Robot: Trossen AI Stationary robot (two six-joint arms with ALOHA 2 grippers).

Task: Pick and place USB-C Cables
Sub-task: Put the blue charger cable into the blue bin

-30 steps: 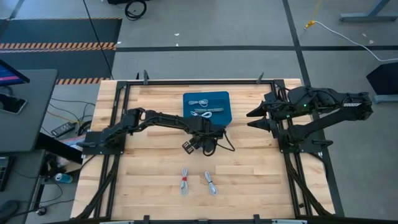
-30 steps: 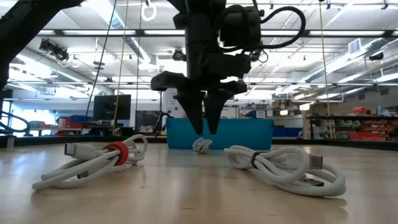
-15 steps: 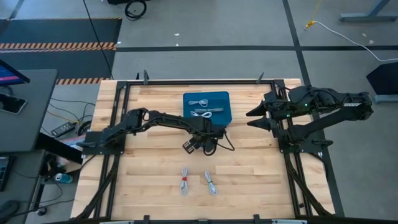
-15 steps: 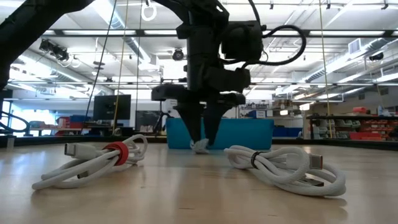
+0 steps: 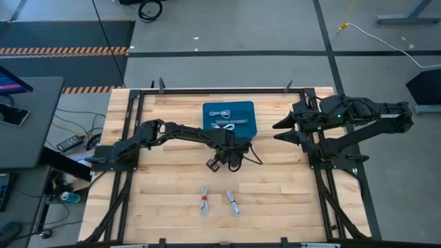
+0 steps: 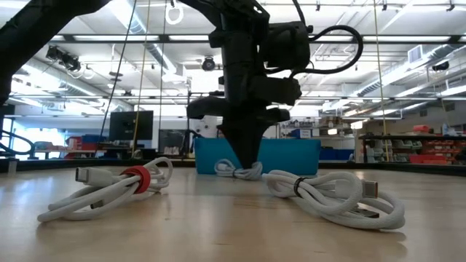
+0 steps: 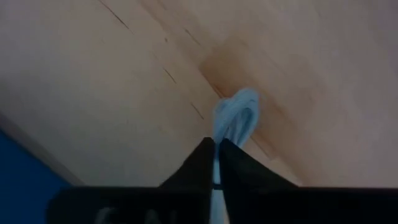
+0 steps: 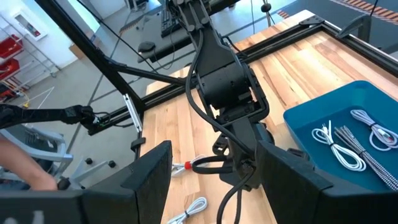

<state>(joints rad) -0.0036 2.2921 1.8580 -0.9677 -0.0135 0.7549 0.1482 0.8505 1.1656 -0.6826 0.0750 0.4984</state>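
A small coil of white USB-C cable (image 6: pixel 240 172) lies on the wooden table just in front of the blue tray (image 5: pixel 207 110). My left gripper (image 6: pixel 246 164) points down onto it and is shut on it. Several more cables (image 5: pixel 226 119) lie in the tray. Two others rest on the table nearer the front edge, one with a red band (image 5: pixel 204 201) and one beside it (image 5: pixel 234 202). My right gripper (image 5: pixel 281 131) waits open at the table's right, touching nothing. My left gripper pinches the cable coil about its middle (image 7: pixel 217 163) between its two fingers. The fingers come from above, pointing down. A loop end (image 7: pixel 237 114) sticks out past the fingertips, and the coil's loops (image 6: pixel 227 169) lie on the table on either side of the fingers.
The black frame rails (image 5: pixel 135 131) run along the table's left, right and far sides. The tray's near wall (image 6: pixel 298 156) stands right behind the held coil. Bare wood (image 5: pixel 289 186) lies between the tray and the two front cables.
My left gripper has come down over the coil in front of the tray and shut on it. The coil stays on the table; its loops now bulge out to both sides of the fingers.
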